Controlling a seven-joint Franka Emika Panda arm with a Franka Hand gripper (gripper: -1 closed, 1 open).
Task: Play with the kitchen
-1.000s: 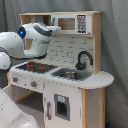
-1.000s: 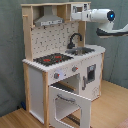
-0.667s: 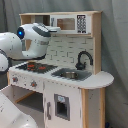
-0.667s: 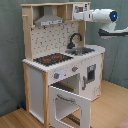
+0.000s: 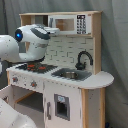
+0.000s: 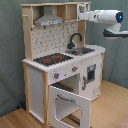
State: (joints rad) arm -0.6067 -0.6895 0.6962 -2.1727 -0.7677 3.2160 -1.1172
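The kitchen (image 5: 75, 87) (image 6: 37, 82) is white and light wood, with a black faucet (image 5: 84, 57) (image 6: 75, 39), a sink (image 5: 70, 75) and a red-ringed hob (image 5: 35, 66) (image 6: 52, 59). Its oven door (image 6: 67, 105) is swung open sideways. My white arm (image 5: 35, 35) reaches in at shelf height. In the second exterior view my gripper (image 6: 82, 15) is at the right end of the top shelf, above the sink. Nothing shows in it.
A grey hood (image 6: 49, 21) and pegboard back sit above the hob. A microwave panel (image 5: 67, 24) fills the right part of the top shelf. A grey curtain (image 5: 115, 50) hangs behind, and wooden floor (image 6: 112, 107) lies to the second exterior view's right.
The arm has shifted only slightly and stays at the top shelf. The oven door remains open.
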